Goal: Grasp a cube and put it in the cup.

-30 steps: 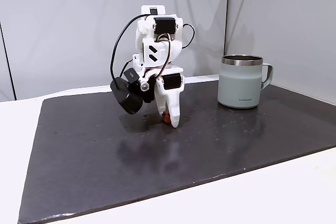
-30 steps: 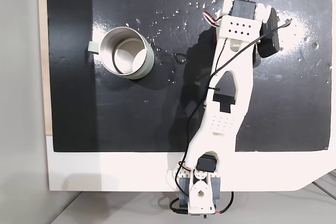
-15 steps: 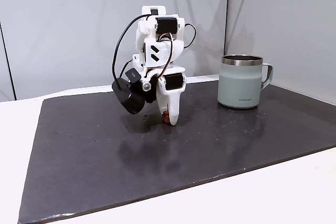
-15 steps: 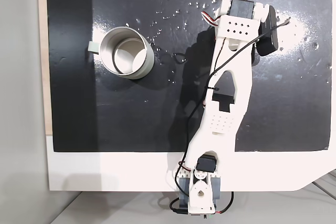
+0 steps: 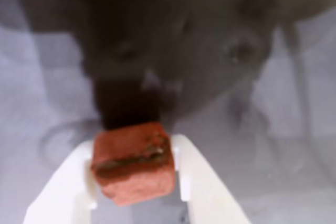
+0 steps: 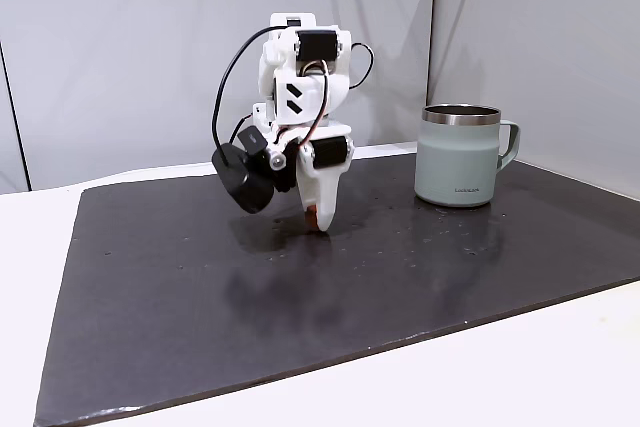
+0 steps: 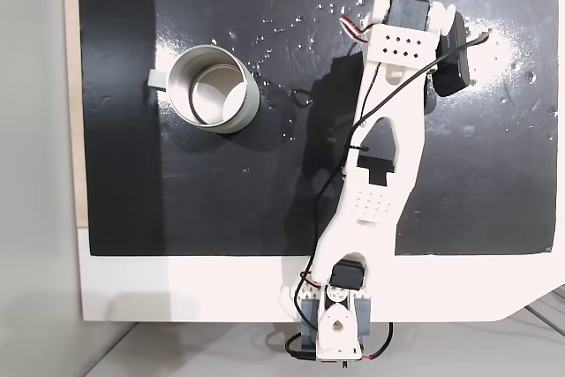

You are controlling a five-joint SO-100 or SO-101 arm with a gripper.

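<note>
Broadly, the biggest thing in play is the dark mat (image 6: 200, 287), a glossy sheet that covers most of the white table (image 6: 520, 367) and mirrors whatever stands on it. On it, in a fixed view from the side, the white arm (image 6: 298, 77) stands folded over near the middle, and the cup (image 6: 458, 157) sits well apart from it at about 3 o'clock, upright, its handle turned away from the arm. From above, in a fixed view, the cup (image 7: 214, 90) lies at about 9 o'clock from the wrist, its mouth open and unobstructed.

The gripper (image 5: 134, 182) is clamped on the cube (image 5: 134, 161): in the wrist view a white finger (image 5: 197, 179) presses each side face, with the block seated between them and a darker groove across its top. From the side the cube (image 6: 311, 216) shows as a reddish speck at the fingertips, seemingly just clear of the mat, though the reflection makes that gap hard to be sure of.

I judge the cube to be very light and rigid, with a matte, slightly grainy surface that should grip well. Opposing flat faces are the right place to hold it, as here. Its smallness is the risk: an off-centre pinch could let it twist out.
</note>
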